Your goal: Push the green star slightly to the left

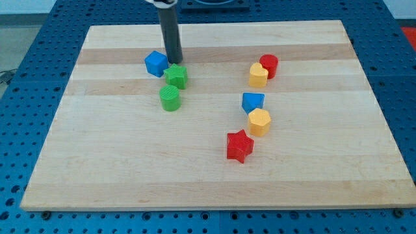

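The green star lies on the wooden board in the upper left part of the view. My tip stands just above the star's top edge, touching or nearly touching it, and right beside the blue cube, which sits at the star's upper left. A green cylinder stands just below the star, slightly to its left.
At the view's right of centre are a red cylinder, a yellow heart, a blue block, a yellow hexagon and a red star. The board rests on a blue table.
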### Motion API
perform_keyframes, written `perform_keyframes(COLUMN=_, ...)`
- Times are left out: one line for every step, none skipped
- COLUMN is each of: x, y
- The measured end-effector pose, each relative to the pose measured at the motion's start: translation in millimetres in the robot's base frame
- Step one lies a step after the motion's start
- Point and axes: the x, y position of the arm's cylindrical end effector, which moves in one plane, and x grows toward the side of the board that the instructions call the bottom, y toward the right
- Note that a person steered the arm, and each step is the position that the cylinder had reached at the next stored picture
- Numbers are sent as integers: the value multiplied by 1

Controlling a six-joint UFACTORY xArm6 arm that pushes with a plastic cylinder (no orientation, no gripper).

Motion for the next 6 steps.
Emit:
perform_keyframes(x=15, y=33)
perform_keyframes(x=31, y=21)
perform_keyframes(x=48, y=0)
perform_keyframes(x=48, y=-22)
perform_keyframes(x=19, y=-23)
perform_keyframes(x=-17, y=-32)
